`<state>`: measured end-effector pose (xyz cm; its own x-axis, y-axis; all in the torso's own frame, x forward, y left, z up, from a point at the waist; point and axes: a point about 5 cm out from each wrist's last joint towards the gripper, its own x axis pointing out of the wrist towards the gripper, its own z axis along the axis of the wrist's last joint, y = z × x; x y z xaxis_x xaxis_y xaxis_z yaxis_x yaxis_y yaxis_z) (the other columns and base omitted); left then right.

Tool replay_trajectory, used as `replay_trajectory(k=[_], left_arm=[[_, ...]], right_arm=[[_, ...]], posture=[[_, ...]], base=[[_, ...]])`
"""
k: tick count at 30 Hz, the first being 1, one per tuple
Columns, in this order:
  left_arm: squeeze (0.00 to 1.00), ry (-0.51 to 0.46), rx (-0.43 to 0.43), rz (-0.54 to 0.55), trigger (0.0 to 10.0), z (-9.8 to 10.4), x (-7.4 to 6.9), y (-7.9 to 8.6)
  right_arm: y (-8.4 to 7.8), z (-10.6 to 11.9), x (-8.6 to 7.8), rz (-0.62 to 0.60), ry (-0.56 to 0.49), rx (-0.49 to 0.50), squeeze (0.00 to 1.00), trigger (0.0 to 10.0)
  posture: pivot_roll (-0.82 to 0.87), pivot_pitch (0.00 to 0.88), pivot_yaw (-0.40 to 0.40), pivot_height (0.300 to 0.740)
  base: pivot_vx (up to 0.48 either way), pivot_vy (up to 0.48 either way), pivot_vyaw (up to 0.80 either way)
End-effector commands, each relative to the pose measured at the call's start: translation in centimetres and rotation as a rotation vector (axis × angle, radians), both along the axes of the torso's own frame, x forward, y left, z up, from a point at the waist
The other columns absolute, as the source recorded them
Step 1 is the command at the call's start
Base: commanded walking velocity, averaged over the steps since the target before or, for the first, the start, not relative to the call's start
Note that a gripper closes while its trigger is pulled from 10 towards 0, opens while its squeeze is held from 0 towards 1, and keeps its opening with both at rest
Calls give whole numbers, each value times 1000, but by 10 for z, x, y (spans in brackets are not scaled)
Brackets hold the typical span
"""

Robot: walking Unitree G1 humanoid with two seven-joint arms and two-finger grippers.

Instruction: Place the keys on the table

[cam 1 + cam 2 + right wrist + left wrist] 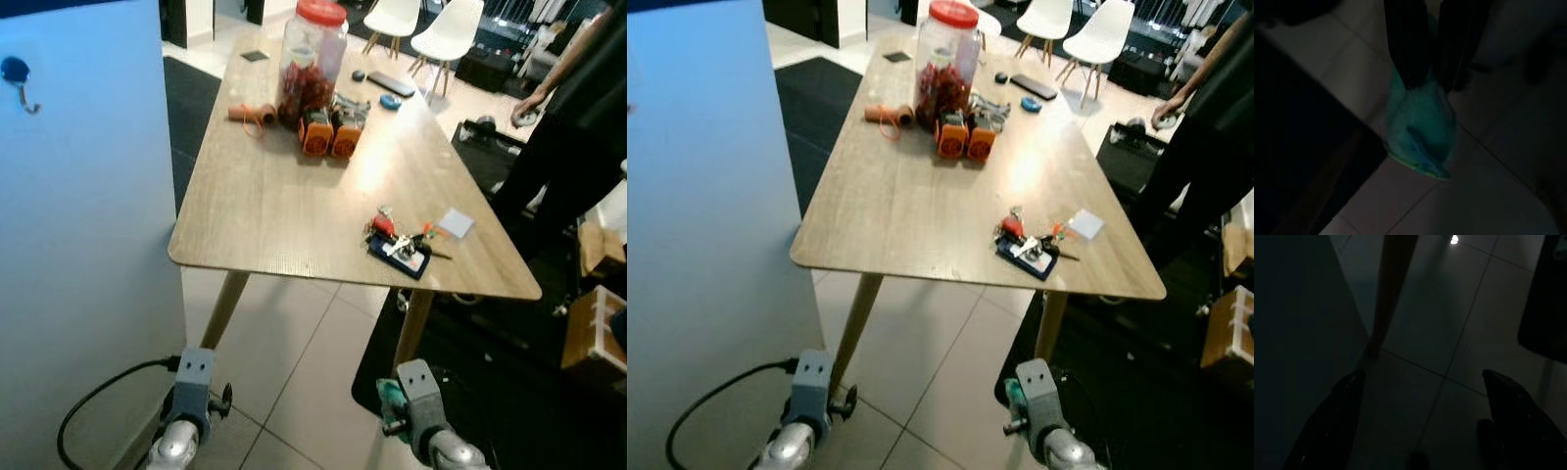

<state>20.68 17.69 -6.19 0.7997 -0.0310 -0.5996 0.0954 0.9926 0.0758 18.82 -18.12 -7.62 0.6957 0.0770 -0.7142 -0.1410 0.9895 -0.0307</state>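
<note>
A bunch of keys (pixel 399 244) with red and dark blue tags lies on the wooden table (pixel 274 211), near its front right corner. Both my arms hang low in front of the table, above the tiled floor. My right gripper (pixel 1432 85) is shut on a teal soft object (pixel 1422 129), which also peeks out beside my right wrist (pixel 390 399). My left gripper (pixel 1422 374) is open, its fingers wide apart over bare tiles near a table leg (pixel 1391 289).
A big jar with a red lid (pixel 312 64), orange gadgets (pixel 328 134), a phone (pixel 390 82) and a white note (pixel 456 223) lie on the table. A pale blue panel (pixel 78 245) stands at my left, a black cable (pixel 98 399) at its foot. A person (pixel 573 127) stands at right by cardboard boxes (pixel 598 323).
</note>
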Motion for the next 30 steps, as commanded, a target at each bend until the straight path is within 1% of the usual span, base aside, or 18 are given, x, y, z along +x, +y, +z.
replay_trajectory(k=[1,2,5,6,7,10,13,17,20,24,25,30], left_arm=[[0,1,1,-33,10000,2,4,1],[0,1,1,-33,10000,2,4,1],[0,10,15,-71,10000,6,10,10],[0,10,15,-71,10000,6,10,10],[0,14,18,-79,10000,7,11,11],[0,15,0,-96,10000,7,12,8],[0,17,-10,-106,10000,6,12,5],[0,24,-38,-107,10000,5,9,0],[0,26,-47,-91,10000,4,8,-1],[0,35,-63,-59,10000,1,5,0],[0,36,-64,-57,10000,1,4,0],[0,38,-69,-38,10000,-1,0,2]], right_arm=[[-1,-4,-7,-48,23,10,0,10000],[-1,-4,-7,-48,23,10,0,10000],[10,-11,-22,-97,43,43,0,10000],[10,-11,-22,-97,43,43,0,10000],[12,-13,-26,-112,48,51,0,10000],[11,-16,-35,-139,60,53,0,10000],[9,-17,-37,-147,66,49,0,10000],[5,-16,-35,-149,63,45,0,10000],[5,-15,-33,-136,60,42,0,10000],[5,-13,-27,-116,51,37,0,10000],[4,-12,-26,-111,49,36,0,10000],[4,-11,-23,-91,47,31,0,10000]], posture=[[116,12,-72,740],[116,12,-72,740],[108,14,-7,740],[108,14,-7,740],[108,14,-7,740],[104,19,4,740],[103,18,3,740],[100,20,-24,740],[101,22,-34,740],[100,24,-46,740],[103,26,-62,740],[103,26,-62,740]], base=[[0,0,0],[0,0,0],[0,0,0],[0,0,0],[0,0,0],[0,0,0],[0,0,0],[0,0,0],[0,0,0],[282,0,0],[360,0,0],[372,0,0]])
